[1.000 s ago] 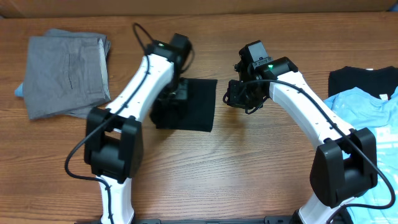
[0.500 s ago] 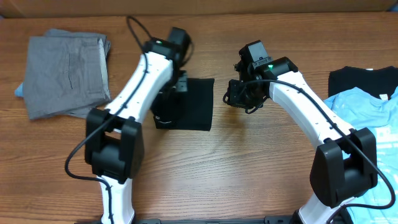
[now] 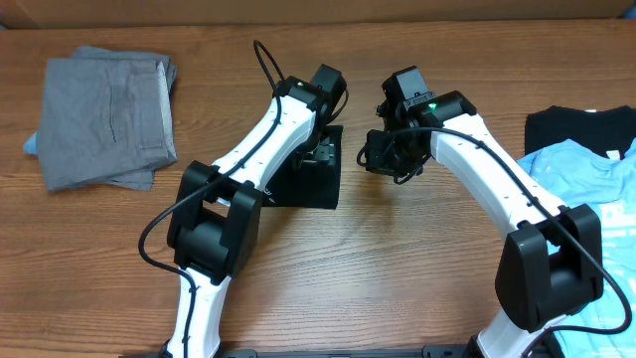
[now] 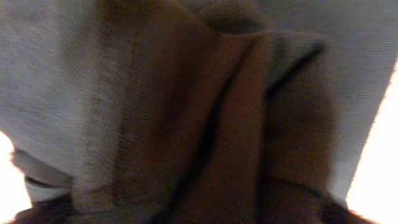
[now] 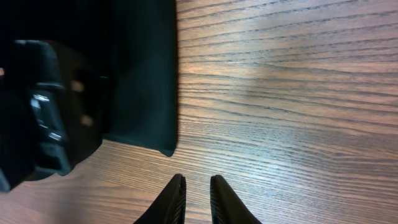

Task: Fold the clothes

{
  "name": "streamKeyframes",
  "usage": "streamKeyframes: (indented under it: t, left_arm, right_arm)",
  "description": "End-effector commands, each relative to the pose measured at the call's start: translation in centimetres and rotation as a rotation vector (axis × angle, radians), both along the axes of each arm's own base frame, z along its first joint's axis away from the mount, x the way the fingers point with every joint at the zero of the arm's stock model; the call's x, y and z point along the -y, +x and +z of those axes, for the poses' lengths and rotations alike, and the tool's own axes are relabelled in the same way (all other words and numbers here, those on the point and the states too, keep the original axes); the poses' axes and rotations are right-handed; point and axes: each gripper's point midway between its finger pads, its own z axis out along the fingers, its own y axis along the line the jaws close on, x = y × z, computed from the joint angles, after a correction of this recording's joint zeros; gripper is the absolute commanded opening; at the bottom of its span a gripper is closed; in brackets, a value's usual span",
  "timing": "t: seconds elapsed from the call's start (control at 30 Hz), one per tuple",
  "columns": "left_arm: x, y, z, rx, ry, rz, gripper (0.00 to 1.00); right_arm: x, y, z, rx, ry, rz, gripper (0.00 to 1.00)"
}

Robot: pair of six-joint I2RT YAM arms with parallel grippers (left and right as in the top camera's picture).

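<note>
A folded black T-shirt (image 3: 303, 189) lies mid-table as a small rectangle. My left gripper (image 3: 320, 151) is open just above its far right part. The left wrist view is filled with dark creased fabric (image 4: 205, 112) right against the lens, and the spread fingertips show dark and blurred at the bottom corners. My right gripper (image 3: 381, 157) hovers just right of the shirt, over bare wood. In the right wrist view its tips (image 5: 198, 180) stand nearly together with nothing between them, short of the black shirt's edge (image 5: 146, 74). The left arm's wrist (image 5: 37, 118) is above the shirt.
A folded grey garment (image 3: 104, 119) lies at the far left. At the right edge a light blue T-shirt (image 3: 586, 174) overlaps another black one (image 3: 576, 124). The table's back edge (image 3: 318, 22) runs along the top.
My left arm has swung right, from the shirt's left side to its far right part. The shirt has shifted slightly. The right arm has stayed still.
</note>
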Motion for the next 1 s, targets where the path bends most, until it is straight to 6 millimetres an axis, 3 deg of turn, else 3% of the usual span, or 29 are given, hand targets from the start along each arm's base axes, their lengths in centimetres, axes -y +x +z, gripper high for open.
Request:
streamKeyframes:
  t: [0.0,0.1,0.27,0.4,0.43,0.47,0.57,0.6,0.7,0.73,0.8,0.97]
  left_arm:
    - [1.8,0.3,1.4,0.005,-0.039,-0.039,1.0]
    - [1.3,0.6,4.1,0.012,-0.014,-0.071,1.0]
    - [-1.8,1.1,9.2,0.048,0.102,-0.057,1.0]
    - [-4.8,1.6,10.8,0.053,0.156,-0.009,1.0]
    - [-5.5,1.6,10.8,0.043,0.152,0.008,1.0]
    - [-6.2,1.7,10.5,0.026,0.145,0.026,0.92]
    - [-8.4,1.7,9.4,-0.028,0.103,0.093,0.42]
    - [-8.8,1.7,8.9,-0.047,0.074,0.107,0.3]
    - [-9.3,1.6,6.8,-0.111,-0.033,0.078,0.09]
    - [-9.6,1.5,6.0,-0.129,-0.052,0.076,0.04]
    - [-9.5,1.2,4.4,-0.162,-0.109,0.064,0.04]
    - [-7.1,0.1,0.4,-0.212,-0.279,-0.02,0.04]
  right_arm:
    - [0.3,0.2,0.2,0.01,-0.01,0.0,0.17]
    - [0.3,0.1,0.2,0.008,-0.01,0.0,0.17]
    - [0.3,0.2,0.1,0.009,-0.011,-0.001,0.17]
    - [0.4,0.2,0.1,0.011,-0.018,-0.003,0.17]
    - [0.5,0.2,0.1,0.011,-0.019,-0.002,0.17]
    - [0.5,0.2,0.1,0.012,-0.02,-0.003,0.17]
    - [0.5,0.2,0.1,0.011,-0.02,-0.003,0.18]
    - [0.5,0.2,0.1,0.012,-0.02,-0.003,0.18]
    - [0.5,0.2,0.1,0.012,-0.02,-0.002,0.18]
    - [0.5,0.2,0.1,0.013,-0.02,-0.003,0.18]
    - [0.5,0.2,0.1,0.013,-0.019,-0.003,0.18]
    - [0.4,0.3,0.1,0.016,-0.018,-0.003,0.18]
